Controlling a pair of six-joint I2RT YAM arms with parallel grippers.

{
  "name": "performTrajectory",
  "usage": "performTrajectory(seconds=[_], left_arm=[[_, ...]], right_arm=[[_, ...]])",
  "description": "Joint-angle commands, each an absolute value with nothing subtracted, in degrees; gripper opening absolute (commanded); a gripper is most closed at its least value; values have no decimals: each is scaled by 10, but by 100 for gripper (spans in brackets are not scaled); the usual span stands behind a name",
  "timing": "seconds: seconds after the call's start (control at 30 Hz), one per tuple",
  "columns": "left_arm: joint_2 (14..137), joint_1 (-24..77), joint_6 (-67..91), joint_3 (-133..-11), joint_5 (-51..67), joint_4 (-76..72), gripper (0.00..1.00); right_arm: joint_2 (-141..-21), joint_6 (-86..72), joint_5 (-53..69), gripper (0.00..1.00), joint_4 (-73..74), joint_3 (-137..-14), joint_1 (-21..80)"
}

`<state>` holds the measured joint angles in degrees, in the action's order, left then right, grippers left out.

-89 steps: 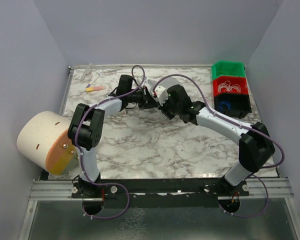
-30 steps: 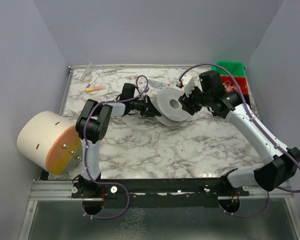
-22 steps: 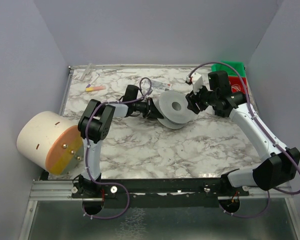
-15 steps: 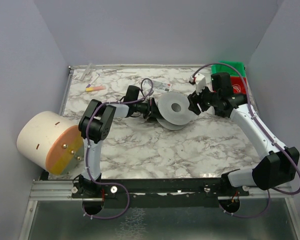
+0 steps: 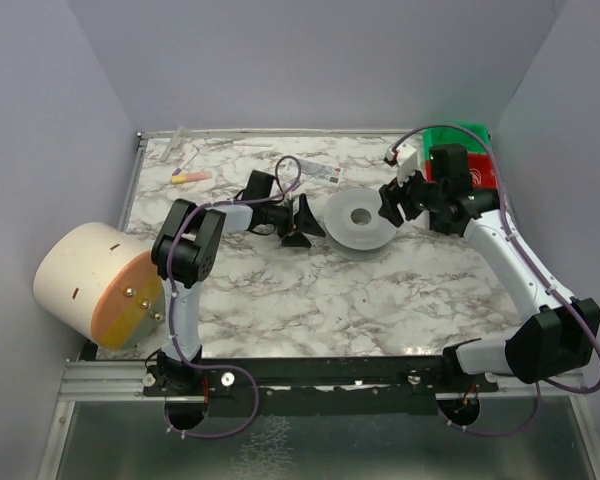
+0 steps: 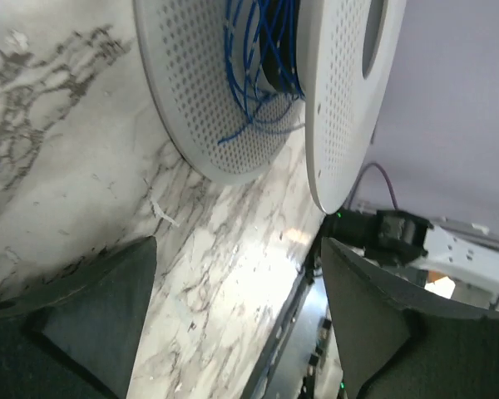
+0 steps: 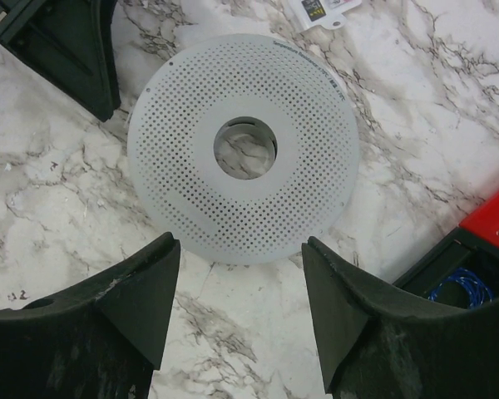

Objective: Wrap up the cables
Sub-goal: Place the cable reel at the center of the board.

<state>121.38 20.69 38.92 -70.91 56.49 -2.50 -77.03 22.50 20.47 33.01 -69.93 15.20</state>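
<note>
A grey perforated spool [image 5: 360, 219] lies flat on the marble table [image 5: 310, 290]. In the left wrist view the spool [image 6: 201, 91] carries thin blue cable [image 6: 262, 62] wound loosely between its two flanges, with a few strands hanging slack. My left gripper [image 5: 305, 225] is open just left of the spool, its fingers apart from the rim and nothing between them [image 6: 237, 249]. My right gripper [image 5: 393, 203] hovers open at the spool's right edge. From its wrist view the spool [image 7: 175, 141] lies ahead of the open gripper [image 7: 239, 245].
Stacked green, red and black bins [image 5: 462, 165] stand at the far right; the black bin [image 7: 424, 278] holds a blue cable coil [image 7: 459, 287]. A small label card [image 5: 323, 173] lies behind the spool. A big white drum [image 5: 85, 280] sits off the left edge. A pink-yellow item [image 5: 190, 176] lies far left.
My left gripper opened and let go of the spool, which dropped from tilted on edge to flat on the table. The right gripper backed off slightly to the right.
</note>
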Motion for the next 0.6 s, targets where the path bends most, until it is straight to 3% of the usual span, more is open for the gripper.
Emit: performTrajectory(seconds=[0.0, 0.13, 0.2, 0.23, 0.27, 0.47, 0.57], left_arm=[[1190, 201, 296, -719, 484, 63, 83], [1180, 194, 260, -723, 474, 101, 87], [1172, 190, 233, -737, 467, 132, 89], [1166, 189, 218, -747, 466, 149, 95], [1160, 187, 200, -758, 464, 170, 99], [1079, 165, 118, -797, 435, 252, 99], [1042, 155, 18, -869, 413, 366, 99]], right_arm=[[-756, 219, 216, 66, 318, -689, 145], [-756, 221, 206, 68, 313, -685, 143], [-752, 219, 204, 81, 310, -683, 138], [-751, 215, 206, 96, 308, -681, 135], [-749, 211, 207, 99, 307, -682, 132], [-703, 210, 199, 100, 295, -671, 118], [-650, 238, 189, 100, 280, -646, 117]])
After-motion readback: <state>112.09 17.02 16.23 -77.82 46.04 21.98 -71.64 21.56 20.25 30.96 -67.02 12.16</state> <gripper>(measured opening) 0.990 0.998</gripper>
